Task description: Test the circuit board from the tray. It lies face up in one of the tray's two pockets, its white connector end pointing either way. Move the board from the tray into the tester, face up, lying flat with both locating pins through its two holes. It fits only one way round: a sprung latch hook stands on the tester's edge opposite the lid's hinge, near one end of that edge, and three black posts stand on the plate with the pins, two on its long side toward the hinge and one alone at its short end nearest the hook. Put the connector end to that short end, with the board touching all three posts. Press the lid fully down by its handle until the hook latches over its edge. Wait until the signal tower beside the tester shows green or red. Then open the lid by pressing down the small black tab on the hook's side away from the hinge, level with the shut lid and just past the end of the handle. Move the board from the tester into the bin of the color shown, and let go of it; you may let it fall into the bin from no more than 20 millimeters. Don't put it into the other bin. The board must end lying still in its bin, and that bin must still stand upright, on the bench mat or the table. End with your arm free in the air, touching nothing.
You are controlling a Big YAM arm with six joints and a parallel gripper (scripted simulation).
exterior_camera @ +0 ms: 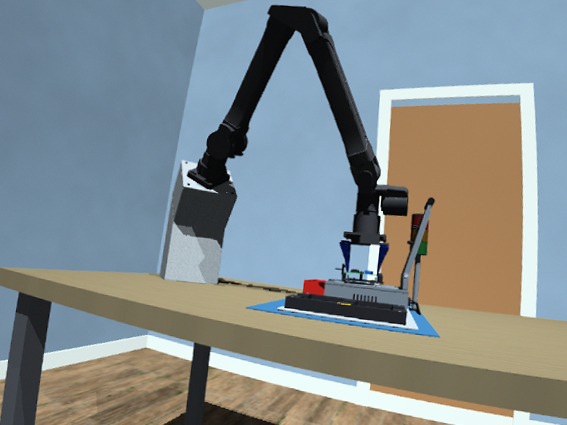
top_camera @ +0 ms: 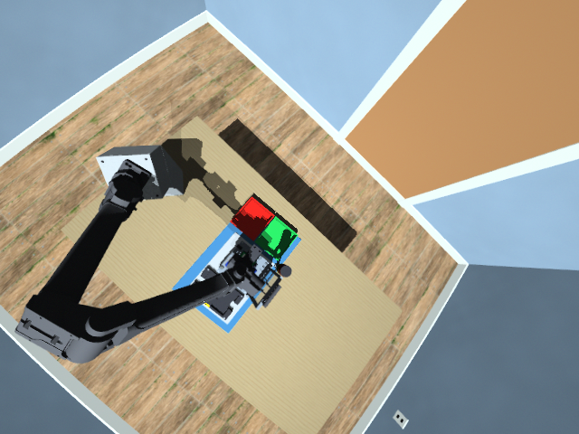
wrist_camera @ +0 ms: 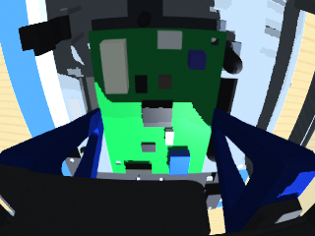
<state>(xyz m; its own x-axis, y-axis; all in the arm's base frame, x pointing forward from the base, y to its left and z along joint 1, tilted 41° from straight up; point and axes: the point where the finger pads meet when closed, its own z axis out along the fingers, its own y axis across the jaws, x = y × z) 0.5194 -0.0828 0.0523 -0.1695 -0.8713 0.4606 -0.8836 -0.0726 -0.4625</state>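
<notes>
The tool (wrist_camera: pixel 157 157) hangs straight down over the tester (exterior_camera: pixel 364 292), its blue fingers clamped on the long edges of the circuit board (wrist_camera: pixel 157 86), which sits green side up just above the tester's plate. The lid (exterior_camera: pixel 415 248) stands raised at the right side, so the way in is open.

Here is the risk, as I judge it: if the board comes down a touch skewed, the locating pins miss its two holes and it rides up on a pin or a black post (wrist_camera: pixel 231 62) instead of lying flat. Let go too soon and it could tip off the plate. I cannot tell from the wrist view which end carries the white connector, and a reversed board will not seat. The raised lid is also close to the wrist, so a sideways correction might knock it.

Now the containers. The tray (exterior_camera: pixel 346 307) lies at the front of the blue mat (exterior_camera: pixel 264 305) on the counter (exterior_camera: pixel 160 302); its pockets are hidden from here. The red bin (top_camera: pixel 252 215) and green bin (top_camera: pixel 277 237) stand side by side behind the tester, and neither shows a board inside.
</notes>
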